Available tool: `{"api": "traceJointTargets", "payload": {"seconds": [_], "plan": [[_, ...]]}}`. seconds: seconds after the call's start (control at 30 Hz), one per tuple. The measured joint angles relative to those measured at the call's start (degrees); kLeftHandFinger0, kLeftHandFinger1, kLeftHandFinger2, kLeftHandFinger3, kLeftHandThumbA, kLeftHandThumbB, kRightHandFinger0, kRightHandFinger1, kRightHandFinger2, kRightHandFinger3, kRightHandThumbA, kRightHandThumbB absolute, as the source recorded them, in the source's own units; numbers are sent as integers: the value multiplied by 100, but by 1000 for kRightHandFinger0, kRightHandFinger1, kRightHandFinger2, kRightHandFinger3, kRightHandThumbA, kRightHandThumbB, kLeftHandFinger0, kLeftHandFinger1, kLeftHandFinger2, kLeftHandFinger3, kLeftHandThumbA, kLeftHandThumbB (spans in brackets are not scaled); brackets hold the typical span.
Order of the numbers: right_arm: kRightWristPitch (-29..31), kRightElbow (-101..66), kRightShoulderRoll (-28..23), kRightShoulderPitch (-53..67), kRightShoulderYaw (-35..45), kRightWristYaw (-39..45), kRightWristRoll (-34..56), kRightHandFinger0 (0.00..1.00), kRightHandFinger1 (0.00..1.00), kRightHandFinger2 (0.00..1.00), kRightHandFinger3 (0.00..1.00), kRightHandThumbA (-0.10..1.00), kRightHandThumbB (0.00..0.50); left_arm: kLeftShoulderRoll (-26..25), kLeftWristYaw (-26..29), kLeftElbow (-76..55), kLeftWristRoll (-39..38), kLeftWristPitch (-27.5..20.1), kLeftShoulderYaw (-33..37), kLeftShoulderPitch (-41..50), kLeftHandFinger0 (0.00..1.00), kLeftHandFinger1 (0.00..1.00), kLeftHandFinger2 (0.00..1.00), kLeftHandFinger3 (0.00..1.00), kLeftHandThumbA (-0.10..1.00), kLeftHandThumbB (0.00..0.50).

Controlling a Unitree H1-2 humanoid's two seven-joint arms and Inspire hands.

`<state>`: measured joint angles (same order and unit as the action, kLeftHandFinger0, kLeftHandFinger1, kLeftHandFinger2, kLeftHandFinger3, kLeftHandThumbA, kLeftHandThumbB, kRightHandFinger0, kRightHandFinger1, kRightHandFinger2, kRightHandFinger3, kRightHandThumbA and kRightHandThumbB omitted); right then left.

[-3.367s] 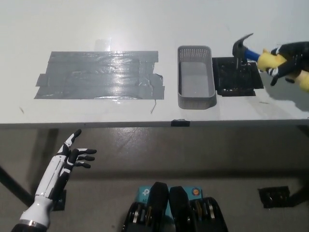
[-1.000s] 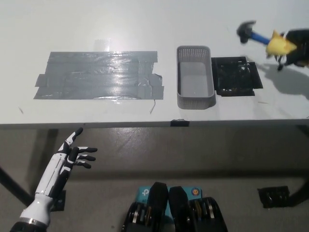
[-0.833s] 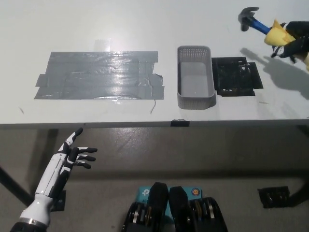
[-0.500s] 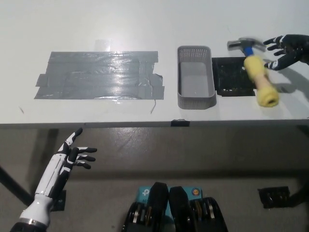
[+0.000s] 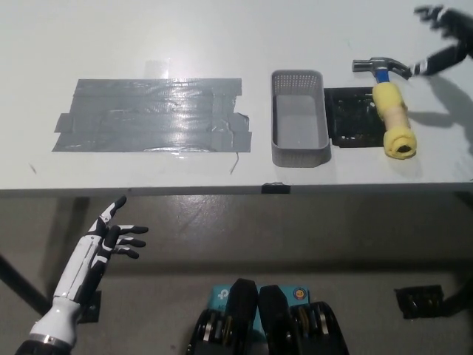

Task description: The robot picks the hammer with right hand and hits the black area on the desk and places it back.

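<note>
Hammer (image 5: 389, 111) lying across right edge of black area (image 5: 360, 118), released; right hand (image 5: 442, 37) beyond, fingers (image 5: 427, 12) spread, empty; left hand (image 5: 114, 238) below counter (image 5: 222, 44), open.

We see a white bench (image 5: 148, 37) carrying grey tape strips (image 5: 151, 115), a grey basket (image 5: 299, 118), a black patch (image 5: 355, 117) and a hammer (image 5: 390, 111).

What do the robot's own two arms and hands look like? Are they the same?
No. The left robot hand is white with black fingers and dark joint lines, on a slim white forearm ending in a dark cuff. The right robot hand is black with white markings on the fingers and thumb; little else of it shows.
</note>
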<state>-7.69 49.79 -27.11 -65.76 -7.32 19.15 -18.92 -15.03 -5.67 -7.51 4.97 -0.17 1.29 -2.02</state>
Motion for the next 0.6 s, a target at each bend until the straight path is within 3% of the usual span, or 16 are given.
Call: {"api": "traceJointTargets", "payload": {"seconds": [0.1,0.17,0.2,0.23,0.3,0.33,0.43,0.5,0.6], "plan": [[-5,-663,-2,73,271,-132,19,1000,1000,1000,1000,1000,369,1,1,12,2,1,1,-28,562,624,684,986,1000,63],[-36,-1178,0,196,378,-139,39,1000,1000,1000,1000,1000,354,3,1,29,6,1,2,-61,629,692,735,1000,1000,76],[-50,-1390,5,274,411,-139,48,1000,1000,1000,1000,1000,348,2,1,36,7,1,2,-71,719,768,802,1000,1000,90],[-62,-1637,18,384,453,-139,58,1000,1000,1000,1000,1000,336,3,1,48,7,2,2,-87,798,837,870,1000,1000,83],[-73,-2083,67,639,531,-139,78,1000,1000,1000,1000,1000,362,3,1,73,9,4,4,-119,895,942,958,1000,1000,61],[-77,-2277,92,771,557,-139,83,1000,1000,1000,1000,1000,350,5,1,89,10,5,4,-138,1000,1000,1000,1000,1000,47],[-87,-2893,196,1243,605,-139,87,1000,1000,1000,1000,1000,329,18,2,160,11,10,8,-222,1000,1000,1000,1000,1000,84],[-91,-3301,297,1597,613,-140,87,1000,1000,1000,1000,1000,287,22,2,209,11,12,9,-305,1000,1000,1000,1000,1000,94],[-95,-3912,474,2113,614,-140,83,1000,1000,1000,1000,1000,278,35,2,272,11,15,9,-446,1000,1000,1000,1000,1000,127]]}}
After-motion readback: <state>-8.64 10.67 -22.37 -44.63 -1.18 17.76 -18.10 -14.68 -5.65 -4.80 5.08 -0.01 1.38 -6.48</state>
